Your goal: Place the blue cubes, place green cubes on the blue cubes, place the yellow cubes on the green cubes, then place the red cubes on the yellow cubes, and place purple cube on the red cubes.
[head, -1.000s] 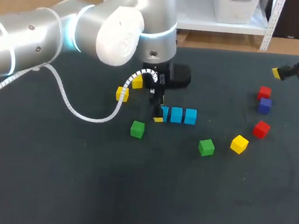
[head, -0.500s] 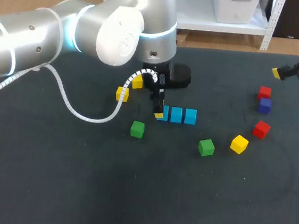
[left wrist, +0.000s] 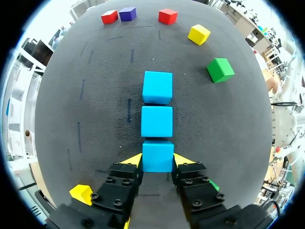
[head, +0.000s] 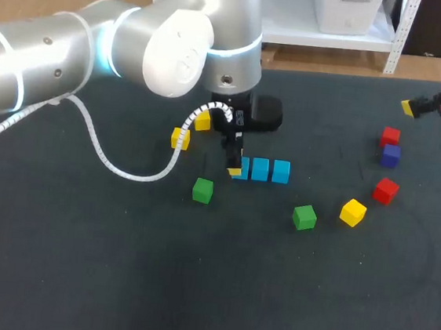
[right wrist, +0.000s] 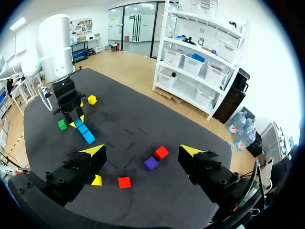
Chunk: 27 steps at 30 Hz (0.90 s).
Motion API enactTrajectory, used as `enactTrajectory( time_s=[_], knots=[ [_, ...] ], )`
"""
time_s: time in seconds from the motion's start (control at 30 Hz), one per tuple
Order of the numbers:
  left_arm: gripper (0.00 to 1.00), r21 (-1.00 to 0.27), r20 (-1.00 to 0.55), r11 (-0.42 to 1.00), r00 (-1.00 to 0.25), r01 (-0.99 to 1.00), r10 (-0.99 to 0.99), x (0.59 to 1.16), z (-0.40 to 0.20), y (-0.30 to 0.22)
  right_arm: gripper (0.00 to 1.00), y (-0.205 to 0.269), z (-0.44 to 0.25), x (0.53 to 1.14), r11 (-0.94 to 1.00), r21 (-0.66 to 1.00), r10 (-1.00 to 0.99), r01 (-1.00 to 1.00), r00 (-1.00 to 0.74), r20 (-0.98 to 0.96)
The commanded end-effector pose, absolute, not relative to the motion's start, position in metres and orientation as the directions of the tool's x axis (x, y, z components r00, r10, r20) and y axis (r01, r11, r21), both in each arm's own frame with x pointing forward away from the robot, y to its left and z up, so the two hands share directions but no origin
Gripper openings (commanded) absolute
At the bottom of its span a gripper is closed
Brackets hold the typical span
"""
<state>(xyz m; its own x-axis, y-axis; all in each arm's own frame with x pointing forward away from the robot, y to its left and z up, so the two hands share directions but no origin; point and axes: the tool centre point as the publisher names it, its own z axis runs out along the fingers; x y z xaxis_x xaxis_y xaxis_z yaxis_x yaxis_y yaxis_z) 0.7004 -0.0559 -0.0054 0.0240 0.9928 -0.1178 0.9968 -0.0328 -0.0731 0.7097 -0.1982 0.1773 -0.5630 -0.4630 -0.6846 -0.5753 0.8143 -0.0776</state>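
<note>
Clamping end blue cube (left wrist: 157,151) in left gripper (left wrist: 157,160); holding right gripper (right wrist: 142,149) wide open.
Could knock the row (left wrist: 157,121) crooked by lifting before releasing.

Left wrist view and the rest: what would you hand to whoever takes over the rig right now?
Left claw: at the nearest of the three light-blue cubes; grip unclear.
Right claw: open, empty, above the table's far right.
Done: blue cubes set in a row.
Loose on the dark table: two green cubes, three yellow cubes, two red cubes, one purple cube.
Left: stack green, yellow, red, then purple.
</note>
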Motion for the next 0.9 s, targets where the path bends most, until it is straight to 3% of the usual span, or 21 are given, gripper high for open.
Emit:
enactTrajectory(
  time_s=[0.03,0.1,0.13,0.23,0.27,0.3,0.7,0.73,0.77,0.8,0.87,0.9],
  knots=[
    [0.07,-0.077,-0.117,-0.036,0.027,0.996,0.993,0.7010,-0.0049,-0.0552,1.00,-0.1967,0.1749,0.7093,0.818,-0.085,-0.460,-0.569,-0.560,-0.689],
    [0.09,-0.077,-0.118,-0.036,0.026,0.996,0.993,0.7009,-0.0047,-0.0553,1.00,-0.1967,0.1749,0.7093,0.818,-0.085,-0.460,-0.569,-0.560,-0.689],
    [0.16,-0.077,-0.118,-0.035,0.025,0.996,0.993,0.7009,-0.0046,-0.0553,1.00,-0.1967,0.1749,0.7093,0.818,-0.085,-0.460,-0.569,-0.560,-0.689],
    [0.50,-0.077,-0.116,-0.034,0.025,0.996,0.993,0.7012,-0.0040,-0.0555,1.00,-0.1967,0.1749,0.7093,0.818,-0.085,-0.460,-0.569,-0.560,-0.689],
    [0.90,-0.077,-0.115,-0.034,0.025,0.996,0.993,0.7014,-0.0037,-0.0555,1.00,-0.1967,0.1749,0.7093,0.818,-0.085,-0.460,-0.569,-0.560,-0.689],
    [1.00,-0.073,-0.117,-0.026,0.017,0.997,0.993,0.7020,-0.0032,-0.0555,1.00,-0.1967,0.1749,0.7093,0.818,-0.085,-0.460,-0.569,-0.560,-0.689],
    [1.00,-0.070,-0.115,-0.018,0.010,0.997,0.993,0.7036,-0.0032,-0.0553,1.00,-0.1967,0.1749,0.7093,0.818,-0.085,-0.460,-0.569,-0.560,-0.689],
    [0.87,-0.070,-0.115,-0.017,0.009,0.997,0.993,0.7036,-0.0033,-0.0554,1.00,-0.1967,0.1749,0.7093,0.818,-0.085,-0.460,-0.569,-0.560,-0.689],
    [0.63,-0.069,-0.116,-0.015,0.007,0.997,0.993,0.7037,-0.0035,-0.0556,1.00,-0.1967,0.1749,0.7093,0.818,-0.085,-0.460,-0.569,-0.560,-0.689],
    [0.48,-0.068,-0.117,-0.015,0.007,0.998,0.993,0.7037,-0.0036,-0.0556,1.00,-0.1967,0.1749,0.7093,0.818,-0.085,-0.460,-0.569,-0.560,-0.689],
    [0.37,-0.068,-0.119,-0.013,0.005,0.998,0.993,0.7036,-0.0037,-0.0557,1.00,-0.1967,0.1749,0.7093,0.818,-0.085,-0.460,-0.569,-0.560,-0.689],
    [0.26,-0.068,-0.119,-0.013,0.005,0.998,0.993,0.7036,-0.0038,-0.0559,1.00,-0.1967,0.1749,0.7093,0.818,-0.085,-0.460,-0.569,-0.560,-0.689]
  ],
)
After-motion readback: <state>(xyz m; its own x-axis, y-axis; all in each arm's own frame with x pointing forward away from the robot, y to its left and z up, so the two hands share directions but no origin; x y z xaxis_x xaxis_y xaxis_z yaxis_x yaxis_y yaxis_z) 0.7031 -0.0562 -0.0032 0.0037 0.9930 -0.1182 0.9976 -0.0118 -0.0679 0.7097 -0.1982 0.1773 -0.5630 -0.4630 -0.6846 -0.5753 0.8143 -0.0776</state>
